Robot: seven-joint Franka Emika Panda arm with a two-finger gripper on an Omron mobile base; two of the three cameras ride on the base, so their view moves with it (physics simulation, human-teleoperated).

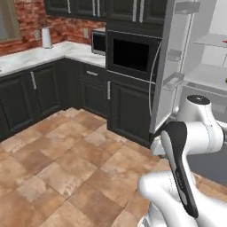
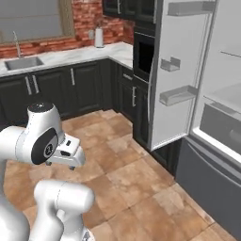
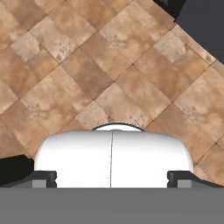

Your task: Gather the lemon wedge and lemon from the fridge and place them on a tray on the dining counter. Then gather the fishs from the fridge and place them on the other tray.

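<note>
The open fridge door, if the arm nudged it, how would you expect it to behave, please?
The fridge door would probably swing on its hinge rather than flex; it looks rigid. Its shelves look empty, so it likely moves easily.

Fridge at right, door swung open toward the oven. Microwave left of oven. Sink on far counter.

Floor: matt mottled terracotta-look tile. Fridge: smooth pale plastic-looking door lining w/ grey shelves. Cabinets: dark matt wood look, metal handles. Worktop: pale marble. Wall: rough red brick. Oven: glossy black glass.
</note>
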